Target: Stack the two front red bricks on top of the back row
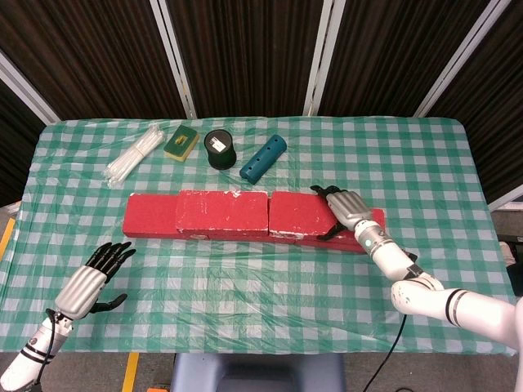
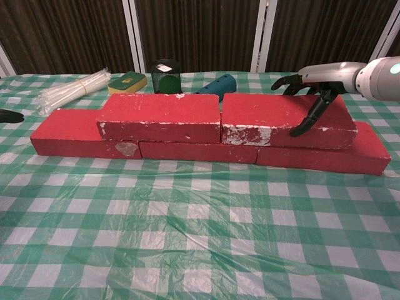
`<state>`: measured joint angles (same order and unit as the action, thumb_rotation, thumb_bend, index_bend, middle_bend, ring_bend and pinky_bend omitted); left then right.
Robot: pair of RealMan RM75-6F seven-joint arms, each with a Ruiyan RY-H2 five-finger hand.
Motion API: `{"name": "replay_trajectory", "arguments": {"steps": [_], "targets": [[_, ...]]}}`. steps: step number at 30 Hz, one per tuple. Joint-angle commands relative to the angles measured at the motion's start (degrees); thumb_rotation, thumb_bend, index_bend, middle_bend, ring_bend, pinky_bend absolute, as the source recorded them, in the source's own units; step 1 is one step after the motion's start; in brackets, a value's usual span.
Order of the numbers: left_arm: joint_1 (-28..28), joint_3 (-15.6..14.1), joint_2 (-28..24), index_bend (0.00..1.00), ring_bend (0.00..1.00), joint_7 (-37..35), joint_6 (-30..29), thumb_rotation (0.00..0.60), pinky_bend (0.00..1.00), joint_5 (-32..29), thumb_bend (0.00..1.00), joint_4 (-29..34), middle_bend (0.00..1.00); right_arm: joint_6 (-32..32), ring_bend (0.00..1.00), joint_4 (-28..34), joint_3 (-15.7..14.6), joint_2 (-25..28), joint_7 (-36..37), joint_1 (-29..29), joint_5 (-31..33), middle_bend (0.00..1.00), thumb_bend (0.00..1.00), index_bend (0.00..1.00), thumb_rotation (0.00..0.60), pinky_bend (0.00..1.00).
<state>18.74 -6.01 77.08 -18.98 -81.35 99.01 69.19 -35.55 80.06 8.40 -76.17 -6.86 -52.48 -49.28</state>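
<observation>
A bottom row of red bricks (image 1: 148,219) (image 2: 67,135) runs across the middle of the table. Two more red bricks lie on top of it. The left upper brick (image 1: 222,213) (image 2: 159,116) rests free. The right upper brick (image 1: 297,214) (image 2: 265,117) butts almost against it. My right hand (image 1: 348,210) (image 2: 316,82) grips that brick's right end, fingers over the top and back, thumb on the front face. My left hand (image 1: 87,282) hovers open near the table's front left corner, holding nothing; the chest view shows only a dark tip (image 2: 9,115) of it.
Behind the bricks lie a bundle of white ties (image 1: 134,156) (image 2: 70,89), a green and yellow sponge (image 1: 181,141) (image 2: 127,82), a dark green can (image 1: 219,149) (image 2: 165,75) and a teal cylinder (image 1: 263,157) (image 2: 217,84). Checked cloth (image 1: 261,286) covers the front of the table.
</observation>
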Motion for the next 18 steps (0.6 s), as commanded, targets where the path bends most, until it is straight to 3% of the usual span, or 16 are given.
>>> {"name": "replay_trajectory", "arguments": {"steps": [1, 7, 18], "targets": [[0.02, 0.02, -0.13, 0.0, 0.0, -0.07, 0.15, 0.6, 0.0, -0.13, 0.29, 0.14, 0.0, -0.84, 0.14, 0.14, 0.13, -0.17, -0.13, 0.1, -0.09, 0.26, 0.09, 0.06, 0.6, 0.33], [0.1, -0.02, -0.21, 0.0, 0.0, -0.08, 0.37, 0.6, 0.0, -0.09, 0.29, 0.27, 0.0, -1.32, 0.09, 0.63, -0.02, -0.08, -0.57, 0.18, 0.2, 0.2, 0.09, 0.01, 0.6, 0.3], [0.13, -0.16, -0.34, 0.0, 0.0, -0.4, 0.28, 0.6, 0.0, 0.19, 0.29, 0.37, 0.0, -2.43, 0.09, 2.59, -0.48, 0.64, -2.28, 0.12, 1.28, 0.19, 0.09, 0.0, 0.6, 0.3]]}}
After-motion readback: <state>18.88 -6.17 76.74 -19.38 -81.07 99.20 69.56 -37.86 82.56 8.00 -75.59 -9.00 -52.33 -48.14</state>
